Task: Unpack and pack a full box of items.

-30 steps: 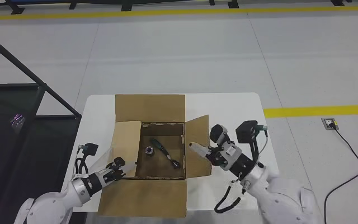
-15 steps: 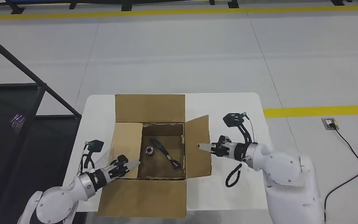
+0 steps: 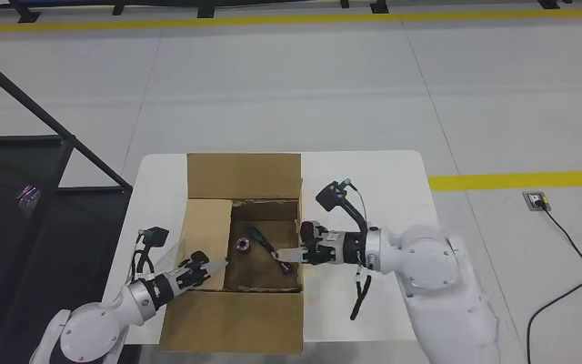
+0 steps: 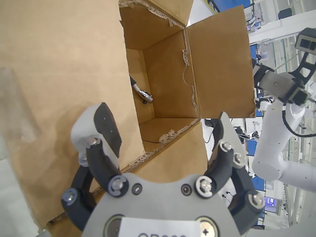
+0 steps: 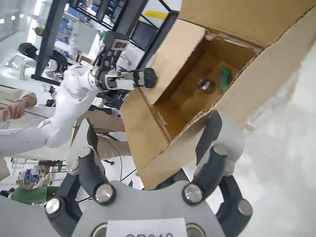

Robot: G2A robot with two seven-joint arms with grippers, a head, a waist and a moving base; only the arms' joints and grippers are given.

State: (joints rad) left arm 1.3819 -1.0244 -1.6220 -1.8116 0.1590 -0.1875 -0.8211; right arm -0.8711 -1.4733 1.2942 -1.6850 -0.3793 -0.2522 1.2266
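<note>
Two items: ratchet (image 3: 271,247), socket (image 3: 243,243) — on the box (image 3: 244,173) floor, frame centre.
Handling: likely rigid, heavy, slick steel — grip ratchet mid-handle.
Jaws: both spread; left gripper (image 4: 164,114) by left flap, right gripper (image 3: 293,254) at right wall.

Cardboard box (image 3: 244,175): plain brown, inside and out. Desk (image 3: 382,177): white. Ratchet wrench (image 3: 264,238): silver head, black-and-green handle. Round socket (image 3: 242,243): dark silver-grey metal. Left gripper (image 4: 163,114): white jaws, black pads, grey plate. Floor (image 3: 273,82): pale grey, yellow stripe (image 3: 473,180).
</note>
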